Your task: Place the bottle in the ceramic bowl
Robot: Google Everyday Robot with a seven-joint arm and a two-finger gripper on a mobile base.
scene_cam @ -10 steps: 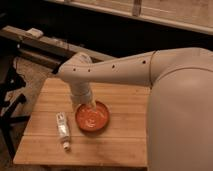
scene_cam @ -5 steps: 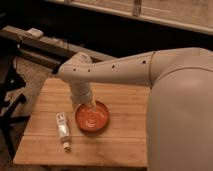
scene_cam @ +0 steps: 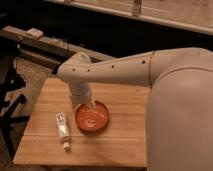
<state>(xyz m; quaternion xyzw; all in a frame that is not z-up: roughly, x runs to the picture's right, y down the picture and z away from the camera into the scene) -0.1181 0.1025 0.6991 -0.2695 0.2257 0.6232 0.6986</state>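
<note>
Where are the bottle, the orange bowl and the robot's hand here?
bottle [scene_cam: 62, 126]: camera view, on the label at mid-body.
ceramic bowl [scene_cam: 97, 122]: camera view, on the bare inner floor.
hand [scene_cam: 89, 106]: camera view, on its tip, over the bowl's far rim.

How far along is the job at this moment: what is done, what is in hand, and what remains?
Done: nothing yet. The bottle lies flat on the wooden table, to the left of the ceramic bowl and outside it.
In hand: nothing. The end effector hangs open over the bowl's far rim, with no bottle in it.
Left: move over to the bottle, grasp it, lift it and put it in the bowl.
</note>
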